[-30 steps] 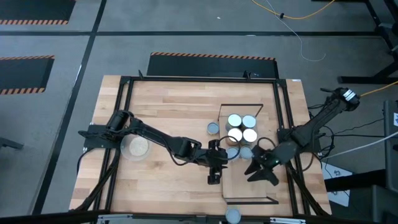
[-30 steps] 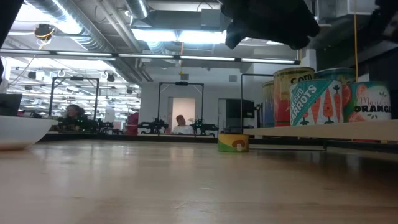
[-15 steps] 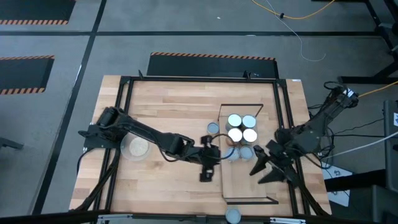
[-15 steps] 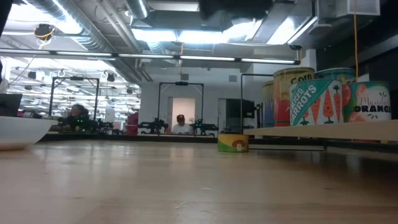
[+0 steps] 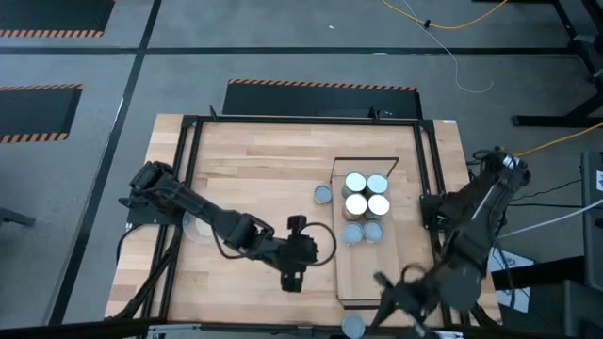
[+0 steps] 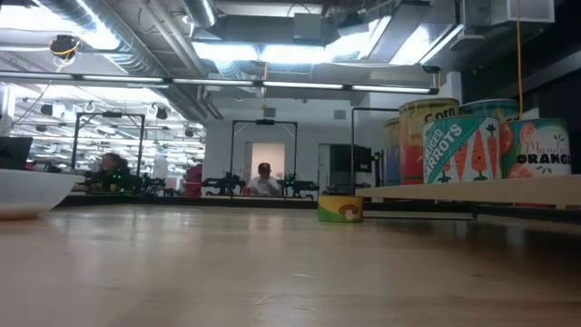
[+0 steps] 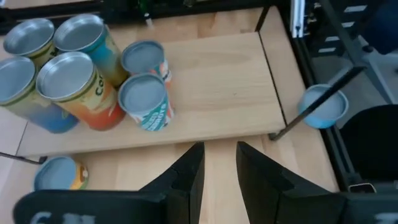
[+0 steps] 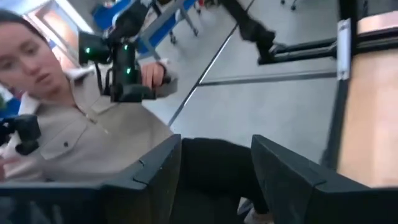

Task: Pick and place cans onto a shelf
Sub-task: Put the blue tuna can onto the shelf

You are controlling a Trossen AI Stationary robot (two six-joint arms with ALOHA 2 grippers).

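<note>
The light-wood shelf (image 5: 377, 268) lies on the table's right part. Several cans stand on its far half: tall ones with shiny tops (image 5: 366, 193) and two short blue-grey ones (image 5: 363, 232), which also show in the left wrist view (image 7: 144, 99). One short can (image 5: 322, 194) stands on the table left of the shelf. Another can (image 5: 352, 326) sits at the near edge. My left gripper (image 5: 292, 279) is open and empty over the table, left of the shelf. My right gripper (image 5: 397, 299) is open and empty over the shelf's near end.
A clear round dish (image 5: 203, 224) stands on the table's left, partly under my left arm; its rim shows in the low view (image 6: 27, 189). The black table frame (image 5: 429, 169) runs along the shelf's right side. A seated person (image 8: 68, 124) shows beyond the table's near edge.
My left gripper has drawn back from the short cans on the shelf toward the table's near left. My right gripper has swung from beside those cans toward the near edge and turned outward. The cans have stayed where they were.
</note>
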